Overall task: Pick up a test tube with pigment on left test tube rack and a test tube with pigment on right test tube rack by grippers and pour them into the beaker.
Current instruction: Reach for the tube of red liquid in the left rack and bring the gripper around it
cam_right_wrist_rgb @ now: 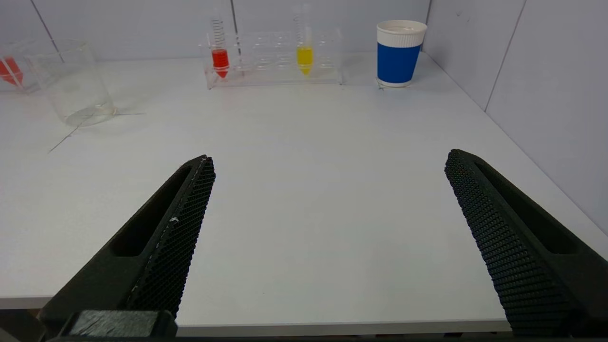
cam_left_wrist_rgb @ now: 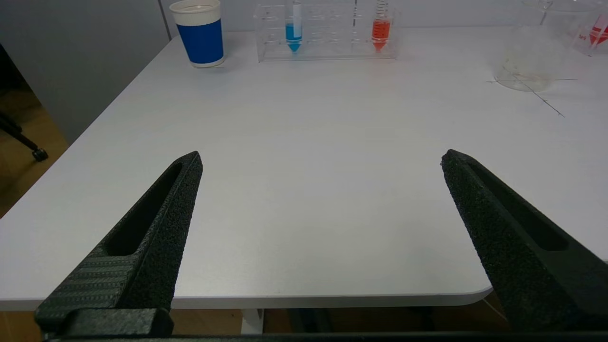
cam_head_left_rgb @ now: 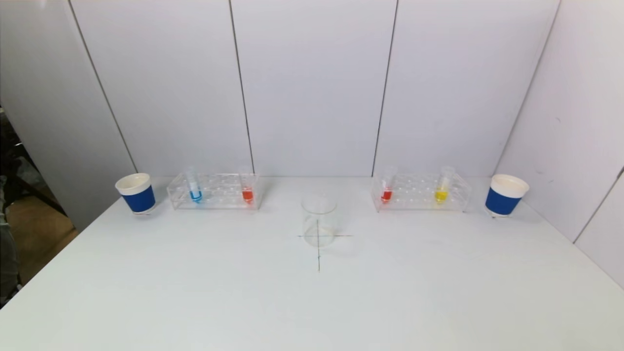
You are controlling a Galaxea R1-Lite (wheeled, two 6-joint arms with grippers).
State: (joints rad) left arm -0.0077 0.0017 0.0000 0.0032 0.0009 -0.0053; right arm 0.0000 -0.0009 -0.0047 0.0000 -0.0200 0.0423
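Observation:
The clear left rack (cam_head_left_rgb: 214, 191) stands at the back left and holds a blue-pigment tube (cam_head_left_rgb: 195, 187) and an orange-red tube (cam_head_left_rgb: 247, 187). The clear right rack (cam_head_left_rgb: 421, 192) at the back right holds a red tube (cam_head_left_rgb: 387, 187) and a yellow tube (cam_head_left_rgb: 442, 187). An empty glass beaker (cam_head_left_rgb: 319, 220) stands at the table's middle on a drawn cross. My left gripper (cam_left_wrist_rgb: 320, 159) is open and empty above the table's near edge, far from the left rack (cam_left_wrist_rgb: 327, 33). My right gripper (cam_right_wrist_rgb: 329, 159) is open and empty, far from the right rack (cam_right_wrist_rgb: 275, 59). Neither arm shows in the head view.
A blue and white paper cup (cam_head_left_rgb: 136, 193) stands left of the left rack, another cup (cam_head_left_rgb: 505, 195) right of the right rack. White wall panels close the back and right side. The white table (cam_head_left_rgb: 312, 302) stretches bare toward its front edge.

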